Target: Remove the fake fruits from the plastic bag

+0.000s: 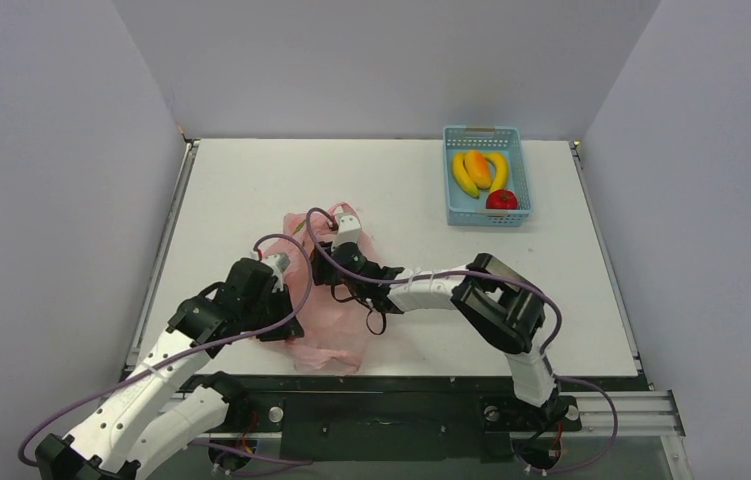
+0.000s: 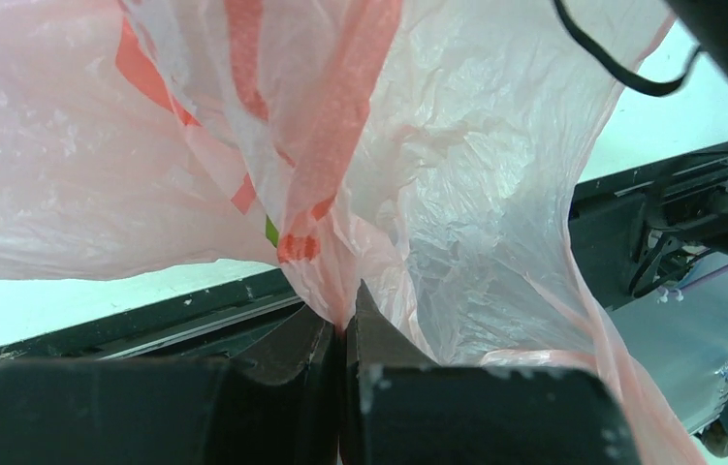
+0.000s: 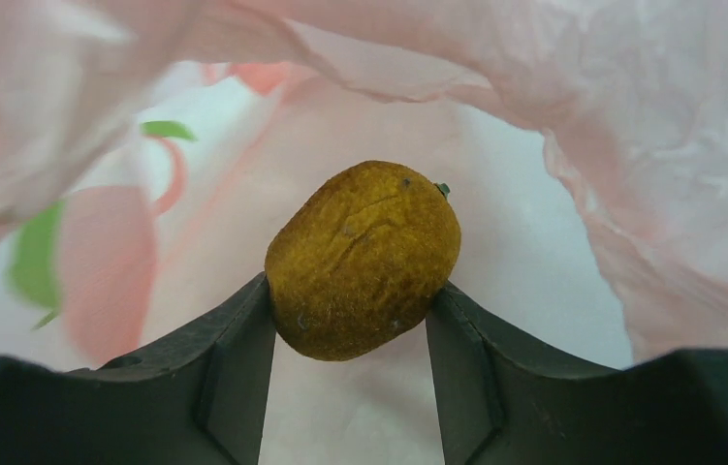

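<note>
near the front edge of the worktop (image 1: 241, 180), left of centre, the pink plastic bag (image 1: 336, 345) lies crumpled with both arms at it. inside it, my right wrist camera shows the small brown kiwi (image 3: 363, 260), its skin fuzzy and creased. the right gripper (image 3: 350, 289) is clamped on it, one dark finger pressed to each side. pink film printed with fruit marks fills the view around and above it.

on my left wrist camera the left gripper (image 2: 344, 325) is pinched together on a fold of the bag. the film gathers into a narrow neck at the fingertips and fans out wide above them.

from overhead, the right arm reaches leftward into the bag and the left arm sits at the bag's left side. i cannot make out either set of fingers from up there.

well apart, toward the far right corner, the light-blue basket (image 1: 486, 221) holds two bananas (image 1: 464, 176), the mango (image 1: 478, 166) between them and the red apple (image 1: 501, 200) at its near end.
</note>
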Controlling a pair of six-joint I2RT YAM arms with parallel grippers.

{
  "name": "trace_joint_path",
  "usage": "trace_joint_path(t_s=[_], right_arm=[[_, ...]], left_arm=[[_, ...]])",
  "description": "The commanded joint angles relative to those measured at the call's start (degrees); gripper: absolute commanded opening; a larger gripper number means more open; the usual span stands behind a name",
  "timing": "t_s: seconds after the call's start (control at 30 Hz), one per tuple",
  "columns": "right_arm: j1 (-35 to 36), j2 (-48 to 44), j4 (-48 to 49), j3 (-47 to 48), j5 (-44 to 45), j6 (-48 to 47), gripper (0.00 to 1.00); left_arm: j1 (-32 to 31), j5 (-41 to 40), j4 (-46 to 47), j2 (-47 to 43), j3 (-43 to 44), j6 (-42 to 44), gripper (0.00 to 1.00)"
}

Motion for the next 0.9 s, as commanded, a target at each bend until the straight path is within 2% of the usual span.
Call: trace_joint_path(t_s=[0.0,0.13,0.33,0.5,0.7,0.8,0.87], right_arm=[[-1.15,-6.83,6.11,-4.54,-13.00,1.78,0.01],[-2.25,-10.15,5.78,-6.69,-20.98,1.61,0.00],[-3.96,-19.62,4.85,-11.76,-23.00,1.82,0.00],[-6.85,-26.61,2.17,-13.27,-24.49,0.84,0.00],[-11.31,-34.39,-1.93,-14.27,-21.52,-2.05,0.00],[-16.08,-35.90,-5.85,-13.88,-19.14,-2.58,0.00],[-19.90,-36.34,-8.27,-13.65,-17.46,-2.48,0.00]], left_arm=[[-0.09,-2.78,2.36,-1.30,2.07,-2.75,0.00],[-0.01,-6.97,3.83,-1.92,1.88,-5.79,0.00],[0.61,-19.76,4.17,-1.36,3.57,-7.98,0.00],[3.74,-29.12,3.96,1.46,6.90,-4.94,0.00],[12.87,-29.81,5.54,1.72,7.40,0.30,0.00],[16.61,-25.80,6.89,0.05,6.11,1.73,0.00],[17.09,-23.69,7.97,-1.29,4.59,2.40,0.04]])
